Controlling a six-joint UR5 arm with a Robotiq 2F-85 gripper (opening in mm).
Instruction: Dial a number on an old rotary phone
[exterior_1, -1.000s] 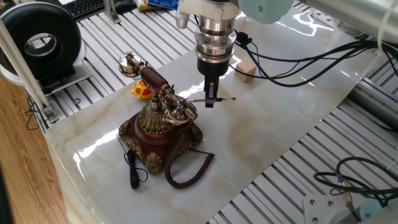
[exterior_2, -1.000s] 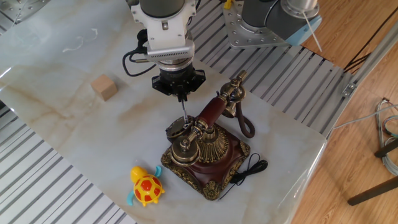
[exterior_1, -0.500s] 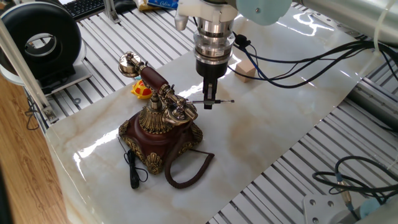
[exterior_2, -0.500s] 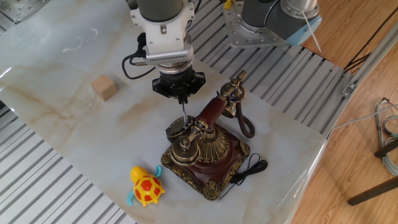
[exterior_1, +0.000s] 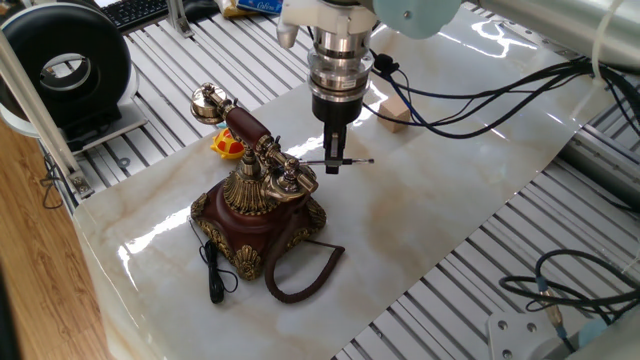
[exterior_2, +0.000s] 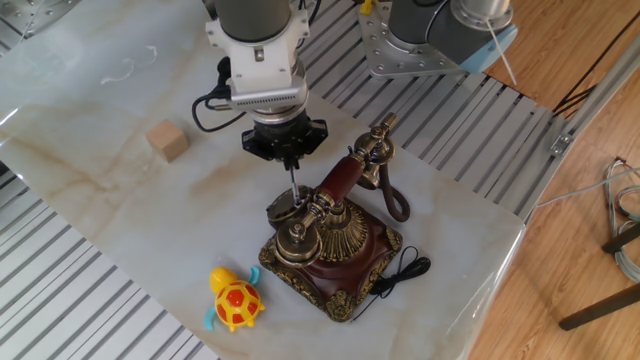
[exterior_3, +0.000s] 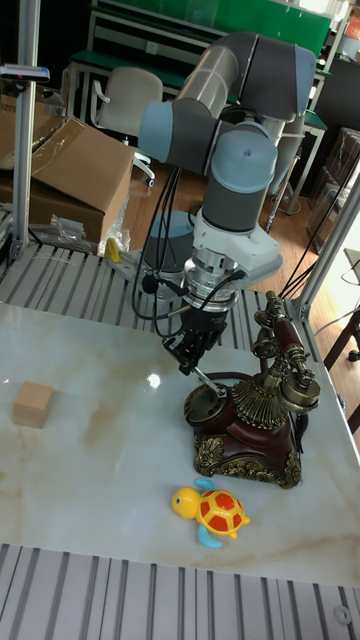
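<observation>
The old rotary phone (exterior_1: 262, 205) (exterior_2: 335, 245) (exterior_3: 250, 425) stands on the marble sheet, a red-brown base with brass trim. Its red-and-brass handset (exterior_1: 245, 125) (exterior_2: 340, 178) rests on the cradle. The brown coiled cord (exterior_1: 300, 270) loops at its front. My gripper (exterior_1: 335, 160) (exterior_2: 291, 158) (exterior_3: 192, 362) hangs just beside the phone, shut on a thin silver stylus (exterior_1: 345, 161) (exterior_2: 294, 180) (exterior_3: 205, 381). The stylus tip reaches down to the brass dial (exterior_2: 285, 208) (exterior_3: 205, 405).
A yellow and red toy turtle (exterior_2: 234, 299) (exterior_3: 212, 510) (exterior_1: 227, 145) lies near the phone. A wooden cube (exterior_2: 167, 140) (exterior_3: 32, 404) (exterior_1: 395, 112) sits farther off on the marble. A black cable end (exterior_1: 213, 275) lies by the base. Grooved metal table edges surround the marble sheet.
The gripper with the stylus has barely moved. The phone has not moved.
</observation>
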